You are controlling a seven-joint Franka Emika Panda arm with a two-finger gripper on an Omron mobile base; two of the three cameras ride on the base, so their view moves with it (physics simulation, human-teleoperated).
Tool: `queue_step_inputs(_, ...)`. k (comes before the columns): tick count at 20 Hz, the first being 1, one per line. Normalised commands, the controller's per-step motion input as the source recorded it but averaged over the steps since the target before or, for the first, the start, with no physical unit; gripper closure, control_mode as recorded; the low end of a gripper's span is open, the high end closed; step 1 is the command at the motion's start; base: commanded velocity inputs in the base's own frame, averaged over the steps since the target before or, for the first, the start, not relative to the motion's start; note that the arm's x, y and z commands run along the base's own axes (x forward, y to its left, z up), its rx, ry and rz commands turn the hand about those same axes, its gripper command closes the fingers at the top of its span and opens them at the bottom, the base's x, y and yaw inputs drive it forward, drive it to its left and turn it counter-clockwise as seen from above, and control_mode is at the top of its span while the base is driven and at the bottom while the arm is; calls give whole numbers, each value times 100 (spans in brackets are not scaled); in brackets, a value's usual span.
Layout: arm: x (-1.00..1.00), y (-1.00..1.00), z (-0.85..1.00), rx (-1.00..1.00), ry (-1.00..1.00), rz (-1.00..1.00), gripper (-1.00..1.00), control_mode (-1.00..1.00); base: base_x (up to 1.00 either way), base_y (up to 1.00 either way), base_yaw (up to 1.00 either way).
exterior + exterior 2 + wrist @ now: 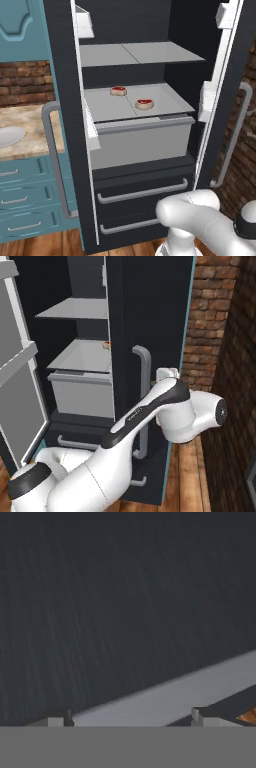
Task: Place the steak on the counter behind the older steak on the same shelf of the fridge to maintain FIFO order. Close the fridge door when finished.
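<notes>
Both doors of the dark fridge (pixel 142 170) stand open. Two small red steaks with tan rims lie on the light-grey shelf (pixel 170 97) above the grey box drawer front (pixel 142 142). One steak (pixel 118 90) sits further back and left; the other steak (pixel 144 104) lies nearer the front, right of the seam. A bit of a steak (pixel 107 346) peeks past the door edge. My gripper (pixel 130 718) is open and holds nothing, close against the outer face of the right door (pixel 150 316), beside its grey bar handle (pixel 175 694). The marbled counter (pixel 30 127) lies left.
The left door (pixel 62 100) juts toward me with its bar handle (pixel 50 150). A white sink basin is set into the counter above teal drawers (pixel 25 195). A brick wall (pixel 220 331) stands close on the right of the right door. Two fridge drawers (pixel 145 192) sit low.
</notes>
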Motion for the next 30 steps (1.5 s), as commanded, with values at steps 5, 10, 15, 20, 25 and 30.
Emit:
queue_step_inputs(5, 42, 100, 33, -3, -8, 0, -100, -100, 0, 0, 0)
queue_step_inputs(10, 81, 87, 33, -1, -3, 0, -100, -100, 0, 0, 0)
queue_step_inputs(15, 82, 50, 30, 0, -3, 0, -100, -100, 0, 0, 0)
queue_step_inputs(20, 72, 20, 29, -1, -3, -4, -100, -100, 0, 0, 0)
queue_step_inputs(25, 58, 0, 29, 0, 0, -5, -100, -100, 0, 0, 0)
queue_step_inputs(30, 60, 0, 10, 0, 0, -6, -100, -100, 0, 0, 0)
